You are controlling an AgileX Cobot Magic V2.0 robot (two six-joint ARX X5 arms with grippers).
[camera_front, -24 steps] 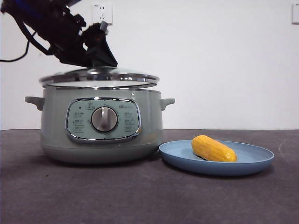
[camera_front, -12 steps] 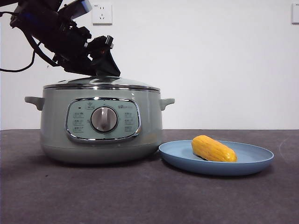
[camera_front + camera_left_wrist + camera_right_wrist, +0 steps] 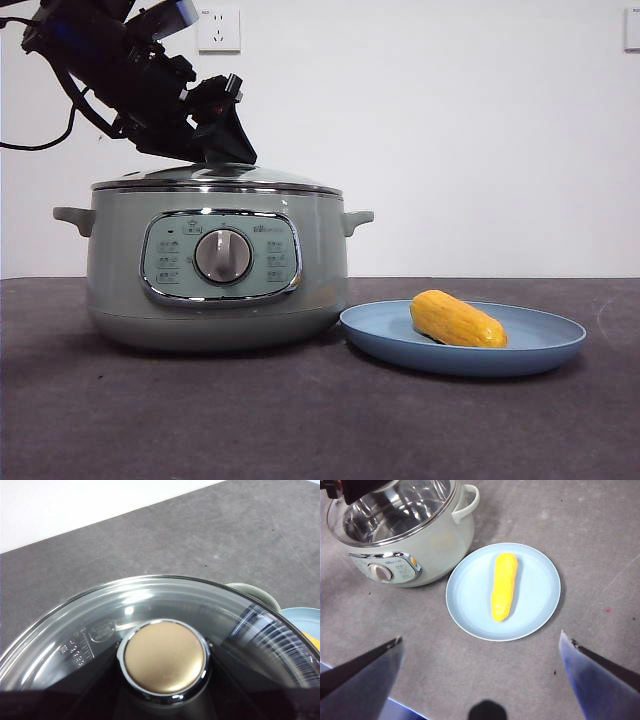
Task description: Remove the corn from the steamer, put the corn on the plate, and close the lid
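Note:
The pale-green steamer (image 3: 120,260) stands on the left of the table with the glass lid (image 3: 215,178) resting flat on its rim. My left gripper (image 3: 225,150) comes down from the upper left and is shut on the lid's knob (image 3: 165,656), one jaw on each side of it. The yellow corn (image 3: 458,319) lies on the light-blue plate (image 3: 540,345) to the right of the steamer. In the right wrist view the corn (image 3: 504,586) lies across the middle of the plate (image 3: 470,595), beside the steamer (image 3: 445,540). My right gripper (image 3: 480,637) is open and empty, high above the table.
Dark grey tabletop (image 3: 300,420) runs in front of the steamer and plate. A white wall with a socket (image 3: 218,28) is behind. The steamer's side handle (image 3: 357,219) points toward the plate.
A second ago the lid hung tilted just above the steamer's rim; it has come down and now sits flat on it. The left gripper stays at the knob. The corn and plate have not moved.

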